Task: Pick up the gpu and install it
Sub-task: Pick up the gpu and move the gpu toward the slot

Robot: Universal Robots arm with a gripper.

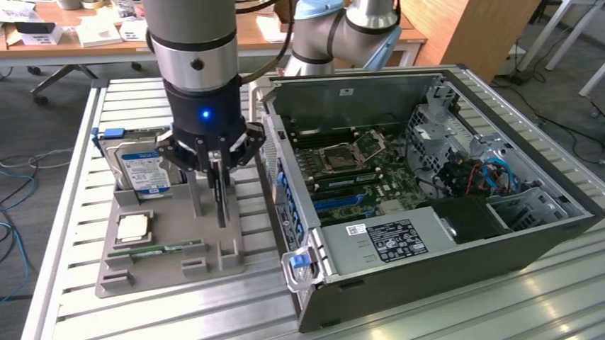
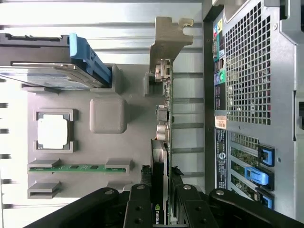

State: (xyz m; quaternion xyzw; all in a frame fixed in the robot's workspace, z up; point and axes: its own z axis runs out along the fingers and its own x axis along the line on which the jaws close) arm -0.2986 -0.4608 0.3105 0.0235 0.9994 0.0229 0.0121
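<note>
With gripper (image 1: 218, 170) closed narrow on the upright gpu (image 2: 162, 142) directly beneath, above the tray (image 1: 170, 273) beside the open case (image 1: 426, 269): grasped, by the look of it, and lifted out, but not yet carried across or seated in the board (image 1: 369, 177).

exterior: high, oblique, mid-range | wrist: close, looking down | shared: parts tray (image 1: 161, 275) (image 2: 135, 142)

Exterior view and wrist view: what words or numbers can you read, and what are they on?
Only one word reads clearly.
gpu: small green logo mark, with the word NVIDIA.
hard drive label: print too small.
power supply label: print too small.
computer case rear sticker: blurred.
</note>
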